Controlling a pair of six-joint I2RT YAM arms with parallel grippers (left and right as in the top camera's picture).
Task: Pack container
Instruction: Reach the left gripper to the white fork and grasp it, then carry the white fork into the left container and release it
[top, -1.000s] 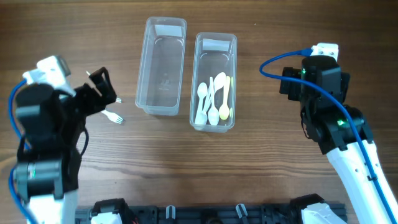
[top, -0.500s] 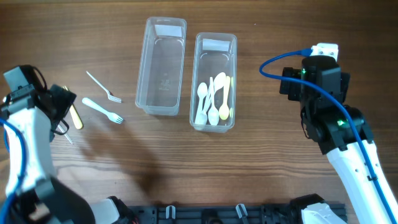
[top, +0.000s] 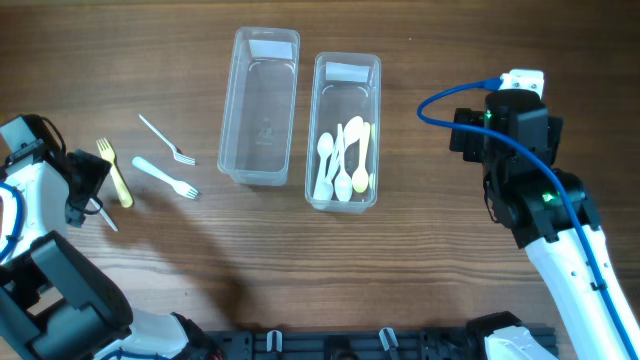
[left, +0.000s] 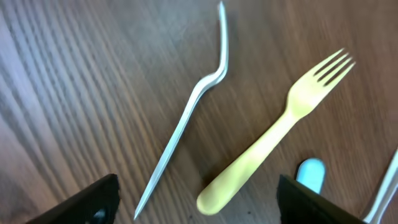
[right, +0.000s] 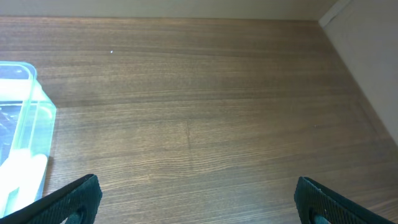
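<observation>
Two clear containers stand at the back: the left one (top: 265, 105) is empty, the right one (top: 346, 130) holds several white and yellow spoons (top: 342, 160). Forks lie at the left: a yellow fork (top: 113, 172) (left: 273, 143), a pale blue fork (top: 165, 178), a clear fork (top: 167, 140), and a thin clear fork (top: 103, 217) (left: 186, 118). My left gripper (top: 85, 190) (left: 199, 199) is open and empty, just above the yellow fork's handle and the thin clear fork. My right gripper (top: 468, 135) (right: 199, 202) is open and empty over bare table, right of the spoon container (right: 25, 124).
The pale blue fork's handle tip (left: 310, 174) shows beside the yellow fork. A black rail (top: 340, 345) runs along the front edge. A blue cable (top: 440, 100) loops off the right arm.
My left arm has swung left and down from over the clear fork to the yellow fork, uncovering the forks. The right arm has not moved.
</observation>
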